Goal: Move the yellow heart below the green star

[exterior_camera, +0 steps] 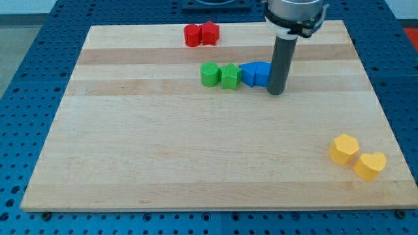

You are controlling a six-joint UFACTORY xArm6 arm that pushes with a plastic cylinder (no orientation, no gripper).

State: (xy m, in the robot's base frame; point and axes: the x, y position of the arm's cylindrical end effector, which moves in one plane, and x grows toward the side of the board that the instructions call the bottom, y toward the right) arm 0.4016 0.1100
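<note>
The yellow heart (370, 165) lies near the board's bottom right corner, touching a yellow hexagon (343, 148) at its upper left. The green star (230, 76) sits in the upper middle of the board, in a row between a green round block (209, 74) on its left and two blue blocks (255, 74) on its right. My tip (276, 92) stands at the right end of that row, against the blue blocks, far up and left of the yellow heart.
Two red blocks (200, 34) sit together near the board's top edge. The wooden board (130, 143) lies on a blue perforated table (26, 78). The arm's body (294, 16) hangs over the board's top edge.
</note>
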